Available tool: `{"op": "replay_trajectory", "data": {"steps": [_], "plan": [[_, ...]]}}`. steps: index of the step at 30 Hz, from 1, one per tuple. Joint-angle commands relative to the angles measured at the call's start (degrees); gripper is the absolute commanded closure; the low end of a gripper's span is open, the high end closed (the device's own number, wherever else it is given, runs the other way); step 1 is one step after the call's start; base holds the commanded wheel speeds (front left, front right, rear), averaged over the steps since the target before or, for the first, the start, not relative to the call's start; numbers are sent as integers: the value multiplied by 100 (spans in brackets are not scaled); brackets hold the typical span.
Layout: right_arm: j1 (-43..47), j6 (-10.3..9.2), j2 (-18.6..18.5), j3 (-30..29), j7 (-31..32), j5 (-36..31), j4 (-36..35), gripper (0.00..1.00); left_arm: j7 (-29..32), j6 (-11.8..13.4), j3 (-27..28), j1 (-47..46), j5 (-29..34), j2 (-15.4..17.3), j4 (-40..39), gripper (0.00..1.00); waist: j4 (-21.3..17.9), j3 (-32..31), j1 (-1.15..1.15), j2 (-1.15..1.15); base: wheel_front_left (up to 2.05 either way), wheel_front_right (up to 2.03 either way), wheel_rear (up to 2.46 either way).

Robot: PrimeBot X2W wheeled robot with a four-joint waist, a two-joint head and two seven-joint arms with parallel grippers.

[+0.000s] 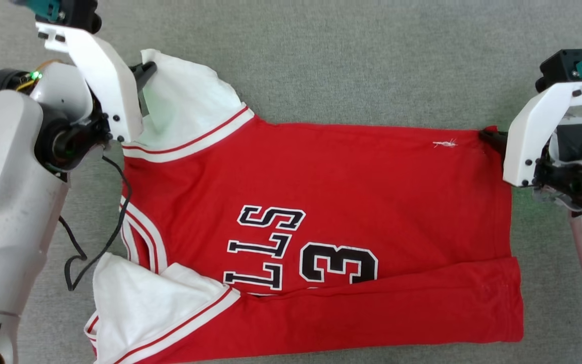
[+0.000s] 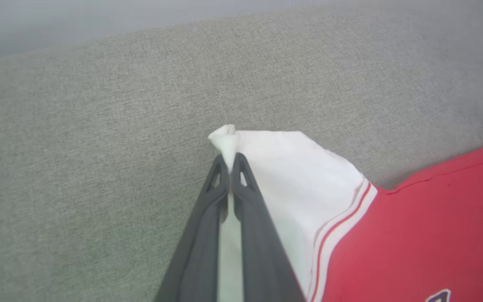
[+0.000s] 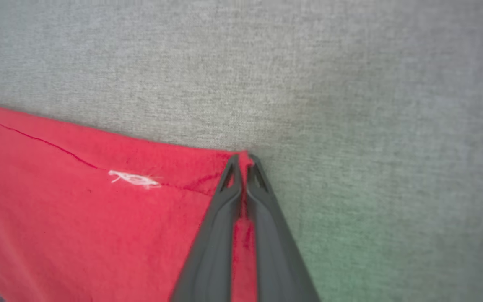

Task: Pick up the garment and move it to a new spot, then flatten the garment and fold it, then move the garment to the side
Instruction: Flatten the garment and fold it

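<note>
Red jersey [image 1: 351, 177] lies spread on grey fabric surface [image 1: 351, 60], its 6 o'clock edge apparently already folded over. Left gripper [image 2: 227, 161] is clamped on the white sleeve [image 1: 190, 101] at 10 o'clock, and right gripper [image 3: 245, 162] is clamped on the hem corner [image 3: 208, 163] at 2 o'clock. Judged remaining: further folds and the sideways move.

A grey woven cloth surface [image 1: 351, 60] spreads wide, flat and evenly lit, its weave fine and slightly mottled (much like upholstery fabric). In the left wrist view its edge gives way to a paler, blurred grey band [image 2: 99, 21]. A faint green tinge [image 3: 350, 235] colours the cloth on the right.
</note>
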Motion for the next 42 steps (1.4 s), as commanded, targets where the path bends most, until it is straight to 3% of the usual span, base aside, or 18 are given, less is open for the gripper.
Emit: {"op": "replay_trajectory", "data": {"steps": [1,8,11,17,26,27,28,29,30,31,32,33,42], "plan": [[142,0,-21,73,-104,-21,-59,100,-90,-10,30,111,-23,20,13,100,27,-141,0,0,0,0,0],[791,-1,-346,84,-726,-121,-652,100,-720,76,293,985,-268,116,-134,100,185,-989,0,0,0,0,0],[1244,-1,-477,116,-940,-157,-876,100,-978,236,422,1543,-358,213,-344,100,248,-1377,0,0,0,0,0],[2338,-2,-478,-90,-1225,58,-987,100,-1235,640,484,2952,-490,362,-970,100,417,-1979,0,0,0,0,0],[3496,-2,-254,-505,-1707,212,-910,100,-1346,1152,398,4694,-857,157,-1645,100,543,-2089,0,0,0,0,0],[3562,-3,-220,-532,-1764,196,-883,92,-1376,1162,405,4824,-947,70,-1616,100,525,-2093,0,0,0,0,0],[3630,-3,-191,-570,-1811,177,-840,64,-1402,1163,405,4920,-989,9,-1580,100,510,-2097,0,0,0,0,0],[3700,-2,-159,-588,-1834,134,-785,23,-1467,1153,408,4981,-1017,-49,-1525,100,496,-2105,0,0,0,0,0],[3739,-2,-98,-587,-1871,128,-754,0,-1516,1130,423,5041,-1102,-145,-1452,78,471,-2117,0,0,0,0,0],[3773,-2,-37,-572,-1897,137,-742,0,-1509,1117,392,5107,-1133,-213,-1369,60,444,-2143,0,0,0,0,0],[3815,-1,-15,-538,-1915,136,-732,0,-1561,1101,383,5146,-1130,-252,-1286,13,408,-2174,0,0,0,0,0],[3841,-1,-12,-512,-1936,118,-731,0,-1647,1087,406,5181,-1155,-306,-1208,0,371,-2210,0,0,0,0,0],[4230,-1,-181,-581,-2169,76,-1534,0,-2958,1107,647,5236,-786,-527,-1205,0,192,-2651,0,0,0,0,0]]}}
